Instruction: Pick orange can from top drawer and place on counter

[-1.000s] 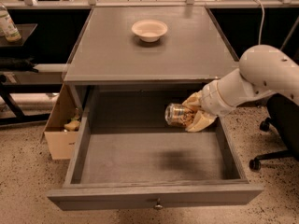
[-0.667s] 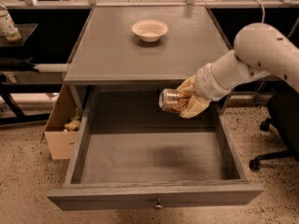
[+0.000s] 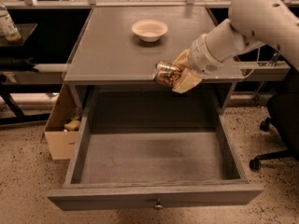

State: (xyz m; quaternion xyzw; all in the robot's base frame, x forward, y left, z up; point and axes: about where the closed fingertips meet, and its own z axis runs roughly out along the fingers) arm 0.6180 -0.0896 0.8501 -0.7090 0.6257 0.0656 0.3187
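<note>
My gripper is shut on the orange can, which lies on its side in the fingers, its silver end facing left. It hangs at the level of the counter's front edge, right of the middle, above the back of the open top drawer. The drawer is pulled fully out and holds nothing that I can see; its round knob shows on the front panel. The grey counter stretches behind the can.
A cream-white bowl stands at the back middle of the counter. A tan cardboard box sits on the floor left of the drawer. An office chair's base is at the right. A dark side table with a bottle is far left.
My gripper has lifted the orange can up out of the drawer and a little to the left, from inside the drawer space to the counter's front edge.
</note>
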